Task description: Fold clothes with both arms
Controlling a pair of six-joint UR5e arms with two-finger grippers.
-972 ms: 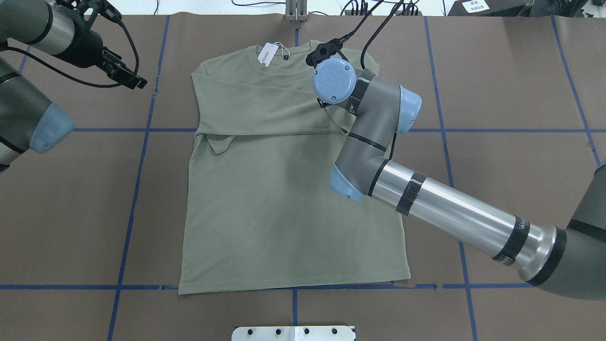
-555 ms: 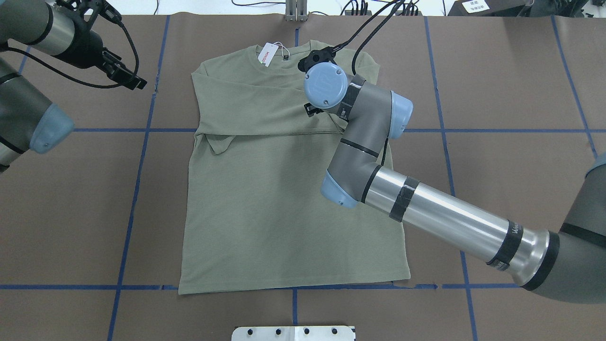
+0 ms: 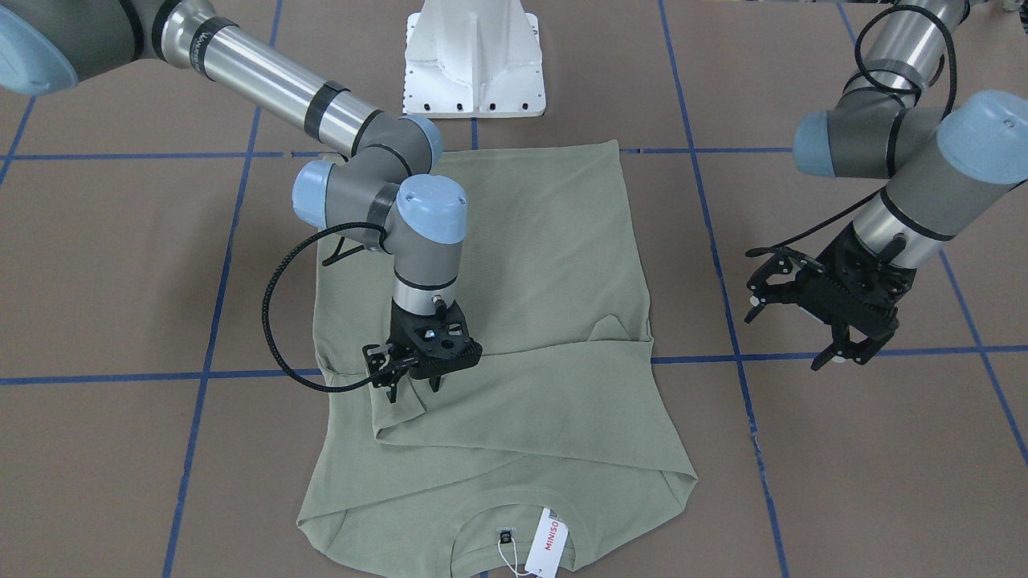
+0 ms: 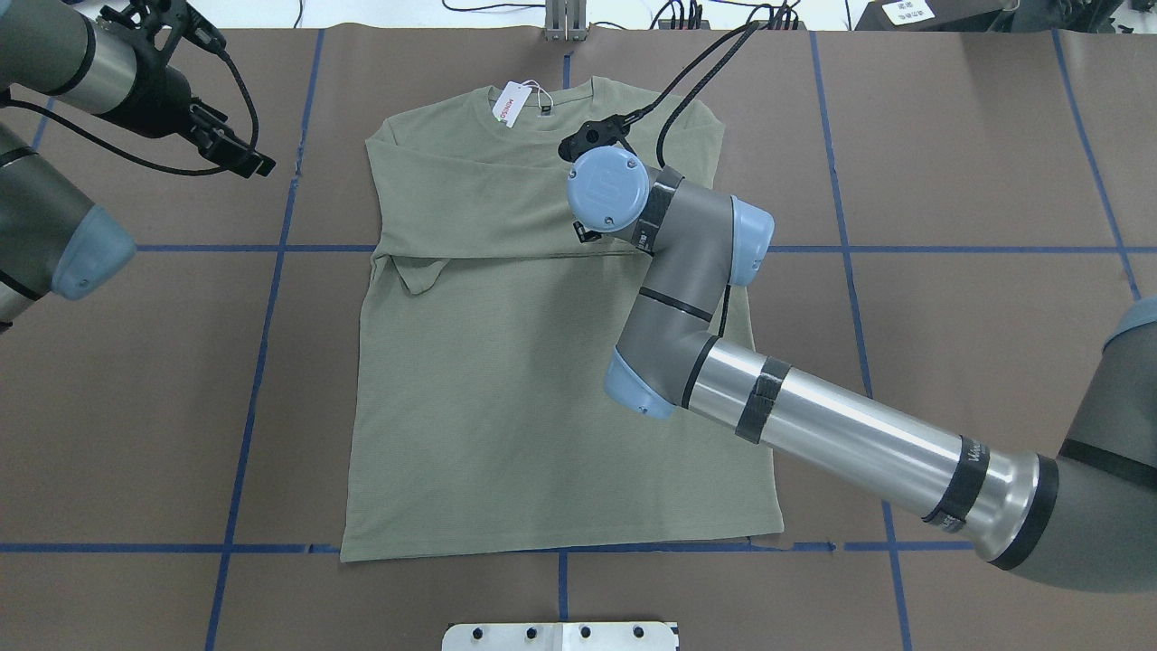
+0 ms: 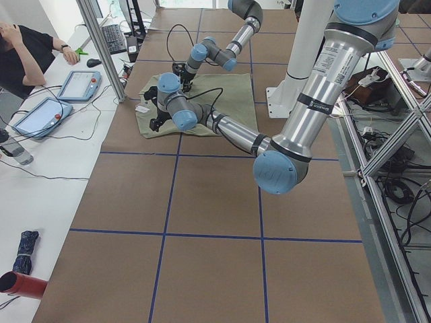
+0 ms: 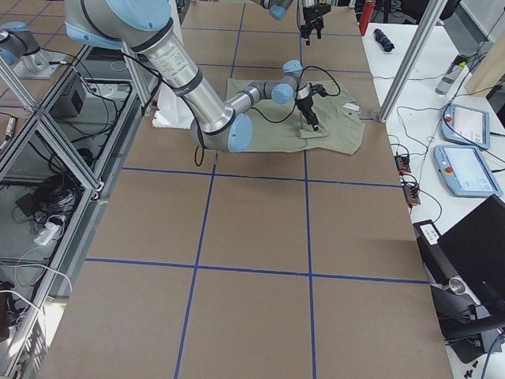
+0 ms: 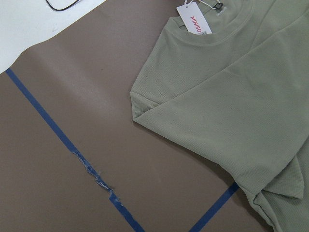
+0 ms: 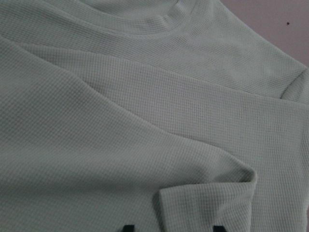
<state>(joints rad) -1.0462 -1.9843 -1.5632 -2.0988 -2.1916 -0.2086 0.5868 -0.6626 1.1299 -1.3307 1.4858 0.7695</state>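
Shirt, a soft, limp knit, looks best pinched at the sleeve cuff beneath the right gripper, its jaws parted; the left gripper likewise gapes.

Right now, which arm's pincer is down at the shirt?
The right arm's pincer, fingers spread astride the folded-over sleeve's cuff on the shirt. The left pincer hangs open above the table, beside the shirt.

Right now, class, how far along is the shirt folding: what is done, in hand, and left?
Done: both sleeves lie folded across the chest of the shirt. In hand: the right gripper sits at the top sleeve's cuff, fingers open; the left gripper hangs open over the table beside the shirt. Left: the body lies full length, hem unfolded.
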